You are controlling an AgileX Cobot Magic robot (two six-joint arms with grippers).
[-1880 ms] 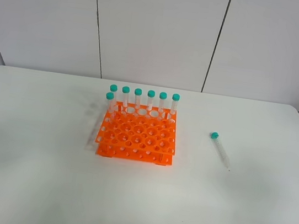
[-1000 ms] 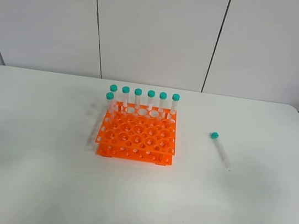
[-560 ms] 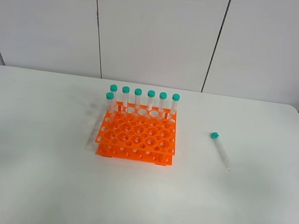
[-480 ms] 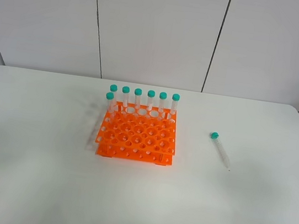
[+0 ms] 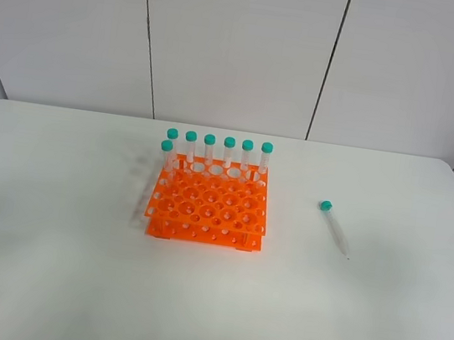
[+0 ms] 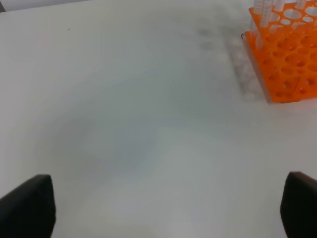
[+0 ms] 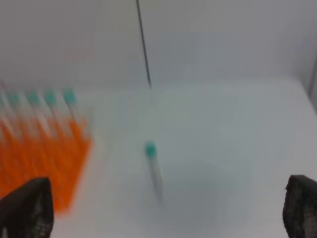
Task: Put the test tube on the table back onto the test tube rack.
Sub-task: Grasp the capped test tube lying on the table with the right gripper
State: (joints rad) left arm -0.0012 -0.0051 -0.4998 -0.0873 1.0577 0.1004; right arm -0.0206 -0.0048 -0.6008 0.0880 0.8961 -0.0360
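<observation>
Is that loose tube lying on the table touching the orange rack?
Apart. The exterior high view shows a strip of bare table between the test tube and the test tube rack.

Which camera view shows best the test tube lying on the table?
The exterior high view: the test tube is sharp and whole, from green cap to pointed tip. The right wrist view shows the test tube only as a blurred streak. The left wrist view does not show it.

We see the orange rack (image 6: 287, 64) on the white bench (image 6: 124, 124), tubes (image 6: 262, 10) standing in it. Our jaws stand wide apart.
</observation>
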